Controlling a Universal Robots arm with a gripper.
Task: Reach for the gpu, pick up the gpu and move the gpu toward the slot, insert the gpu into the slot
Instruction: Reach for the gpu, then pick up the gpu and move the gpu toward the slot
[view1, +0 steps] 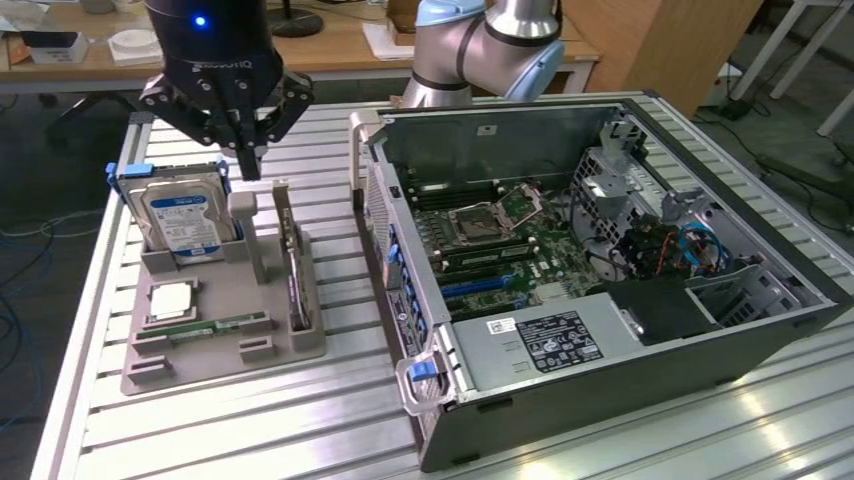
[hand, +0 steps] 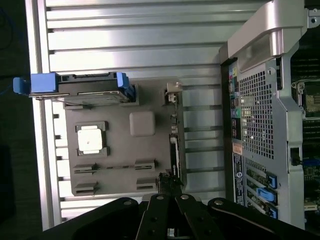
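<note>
Gripper (hand: 170, 186) with fingers pressed together, tips over one end of the gpu (hand: 174, 140); contact unclear. Gpu stands on edge along the side of the grey tray (hand: 125, 160) nearest the case (hand: 257, 110). Hard drive (hand: 80, 85) with blue rails stands at the tray's far end. CPU (hand: 91, 139) sits in a square recess. Tray rests on the slatted table (hand: 130, 45).

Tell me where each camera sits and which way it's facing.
Exterior view: off the arm, raised, looking down across the table at the gray tray and open computer case; the gripper and arm show.
Wrist view: on the wrist, looking straight down at the tray; the gripper shows.
Both see the tray, hard drive, graphics card and computer case.
</note>
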